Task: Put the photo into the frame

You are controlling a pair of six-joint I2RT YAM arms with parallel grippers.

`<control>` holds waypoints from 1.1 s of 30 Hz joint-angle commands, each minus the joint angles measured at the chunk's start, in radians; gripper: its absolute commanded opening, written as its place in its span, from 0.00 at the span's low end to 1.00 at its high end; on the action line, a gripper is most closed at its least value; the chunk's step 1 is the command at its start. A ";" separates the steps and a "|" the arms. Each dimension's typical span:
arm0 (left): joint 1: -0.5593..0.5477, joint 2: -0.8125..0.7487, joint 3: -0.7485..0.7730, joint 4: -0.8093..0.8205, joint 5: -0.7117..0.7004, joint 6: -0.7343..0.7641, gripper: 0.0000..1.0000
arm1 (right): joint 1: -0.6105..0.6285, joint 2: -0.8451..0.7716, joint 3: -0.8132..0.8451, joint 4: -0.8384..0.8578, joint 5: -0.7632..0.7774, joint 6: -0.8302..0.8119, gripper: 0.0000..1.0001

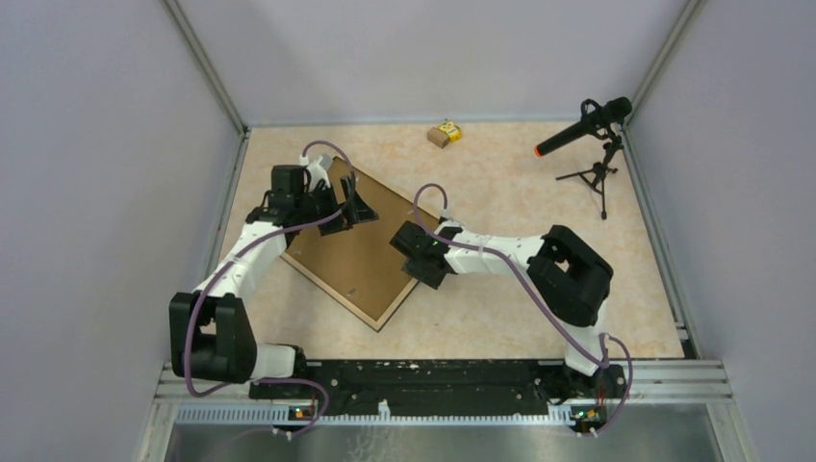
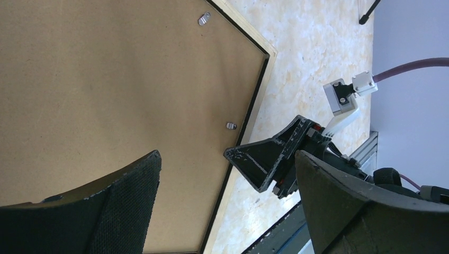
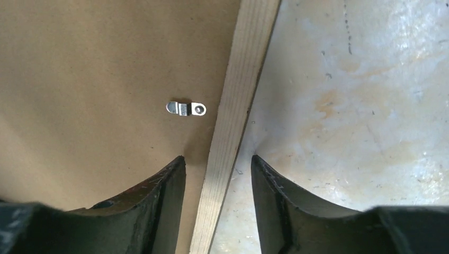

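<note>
Frame 1, backing board 1, metal tabs at least 4

Top external: fixed high behind the arm bases, looking down on the whole table.
Left wrist: close, looking past its own fingers across the backing board to the right gripper beyond.
Right wrist: very close, looking straight down between its fingers onto the frame rim.
All three views share that frame edge.
</note>
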State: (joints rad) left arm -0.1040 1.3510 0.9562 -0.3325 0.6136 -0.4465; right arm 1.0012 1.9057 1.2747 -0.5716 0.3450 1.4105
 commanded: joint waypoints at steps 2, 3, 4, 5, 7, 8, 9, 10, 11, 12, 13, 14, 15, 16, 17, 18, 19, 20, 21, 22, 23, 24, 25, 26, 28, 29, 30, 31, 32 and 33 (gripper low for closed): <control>0.028 -0.016 -0.030 0.076 0.035 -0.012 0.98 | 0.010 0.021 -0.003 -0.072 0.057 0.060 0.43; 0.032 -0.016 -0.033 0.080 0.032 -0.012 0.98 | 0.011 0.022 -0.003 -0.092 0.068 0.066 0.39; 0.039 -0.016 -0.035 0.081 0.030 -0.014 0.98 | 0.010 0.019 -0.006 -0.107 0.079 0.070 0.34; 0.042 -0.017 -0.037 0.083 0.030 -0.014 0.98 | 0.011 0.013 -0.014 -0.114 0.090 0.069 0.31; 0.044 -0.019 -0.040 0.090 0.027 -0.014 0.98 | 0.010 -0.012 -0.042 -0.115 0.118 0.059 0.24; 0.043 -0.022 -0.042 0.091 0.022 -0.013 0.98 | 0.008 -0.032 -0.064 -0.110 0.129 0.054 0.20; 0.043 -0.023 -0.042 0.091 0.014 -0.011 0.98 | 0.001 -0.052 -0.087 -0.102 0.137 0.042 0.16; 0.045 -0.024 -0.043 0.091 0.009 -0.010 0.99 | -0.005 -0.076 -0.111 -0.099 0.141 0.027 0.12; 0.046 -0.024 -0.042 0.091 0.007 -0.009 0.98 | -0.015 -0.099 -0.139 -0.093 0.149 0.012 0.08; 0.046 -0.023 -0.042 0.092 0.006 -0.010 0.99 | -0.025 -0.128 -0.170 -0.080 0.156 -0.008 0.06; 0.046 -0.022 -0.043 0.094 0.007 -0.011 0.98 | -0.037 -0.156 -0.207 -0.060 0.157 -0.040 0.02; 0.046 -0.021 -0.043 0.096 0.007 -0.011 0.98 | -0.053 -0.187 -0.242 -0.035 0.145 -0.095 0.00; 0.046 -0.020 -0.046 0.097 0.005 -0.011 0.99 | -0.074 -0.216 -0.281 -0.006 0.118 -0.148 0.00; 0.045 -0.021 -0.048 0.099 0.003 -0.011 0.98 | -0.101 -0.244 -0.320 0.010 0.082 -0.209 0.00; 0.045 -0.020 -0.049 0.099 0.002 -0.011 0.98 | -0.131 -0.282 -0.358 0.034 0.039 -0.279 0.00; 0.046 -0.019 -0.051 0.101 0.003 -0.011 0.98 | -0.156 -0.313 -0.403 0.059 0.004 -0.340 0.00; 0.046 -0.021 -0.051 0.104 0.006 -0.011 0.98 | -0.188 -0.347 -0.464 0.093 -0.016 -0.400 0.00; 0.044 -0.022 -0.052 0.106 0.008 -0.012 0.98 | -0.213 -0.388 -0.508 0.114 -0.024 -0.446 0.00; 0.043 -0.025 -0.053 0.110 0.008 -0.013 0.98 | -0.238 -0.432 -0.551 0.137 -0.032 -0.495 0.00; 0.038 -0.029 -0.054 0.113 0.005 -0.012 0.98 | -0.270 -0.475 -0.585 0.159 -0.054 -0.552 0.00; 0.030 -0.033 -0.053 0.113 -0.003 -0.012 0.98 | -0.302 -0.520 -0.610 0.174 -0.074 -0.603 0.00; 0.019 -0.035 -0.050 0.113 -0.008 -0.014 0.98 | -0.331 -0.559 -0.628 0.184 -0.088 -0.650 0.00; 0.005 -0.038 -0.046 0.111 -0.006 -0.025 0.98 | -0.359 -0.592 -0.635 0.188 -0.104 -0.694 0.00; -0.014 -0.038 -0.037 0.112 -0.001 -0.038 0.98 | -0.386 -0.616 -0.638 0.188 -0.116 -0.750 0.04; -0.063 -0.037 -0.004 0.111 0.014 -0.068 0.98 | -0.423 -0.651 -0.619 0.171 -0.116 -0.808 0.15; -0.094 -0.033 0.024 0.108 0.019 -0.082 0.98 | -0.435 -0.653 -0.597 0.151 -0.107 -0.827 0.20; -0.126 -0.028 0.053 0.105 0.017 -0.095 0.98 | -0.440 -0.654 -0.572 0.126 -0.100 -0.845 0.23; -0.156 -0.022 0.092 0.099 0.017 -0.100 0.98 | -0.441 -0.653 -0.544 0.100 -0.096 -0.859 0.25; -0.184 -0.013 0.137 0.087 0.016 -0.098 0.98 | -0.441 -0.652 -0.519 0.075 -0.088 -0.870 0.29; -0.210 -0.003 0.184 0.069 0.009 -0.088 0.98 | -0.441 -0.654 -0.502 0.058 -0.089 -0.883 0.32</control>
State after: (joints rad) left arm -0.2302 1.3510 0.9707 -0.2878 0.6090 -0.5186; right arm 0.5663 1.2911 0.6567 -0.4706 0.2527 0.6716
